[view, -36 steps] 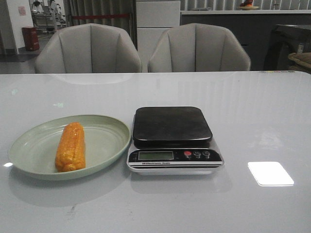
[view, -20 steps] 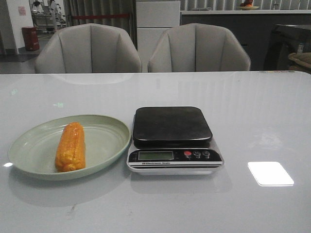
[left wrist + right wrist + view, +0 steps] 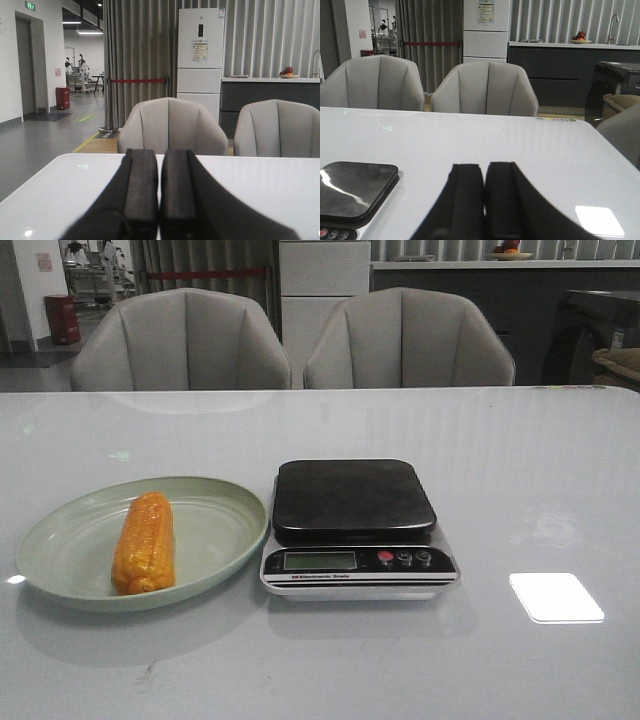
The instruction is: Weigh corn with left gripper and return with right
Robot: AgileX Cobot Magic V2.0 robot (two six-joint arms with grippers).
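Observation:
The orange-yellow corn [image 3: 145, 542] lies lengthwise in a pale green plate [image 3: 60, 550] at the table's front left. Just right of the plate stands the kitchen scale [image 3: 357, 526], its dark platform bare; a corner of that scale [image 3: 352, 187] also shows in the right wrist view. Neither arm appears in the front view. In the left wrist view my left gripper [image 3: 159, 152] is slightly open, its black fingers close together with nothing between them, above bare table. My right gripper [image 3: 484, 166] is likewise slightly open and empty, to the right of the scale.
Two grey chairs [image 3: 185, 340] [image 3: 408, 338] stand behind the table's far edge. A bright window reflection [image 3: 556, 597] lies on the glossy tabletop at the front right. The scale's display and buttons [image 3: 404, 558] face the front edge.

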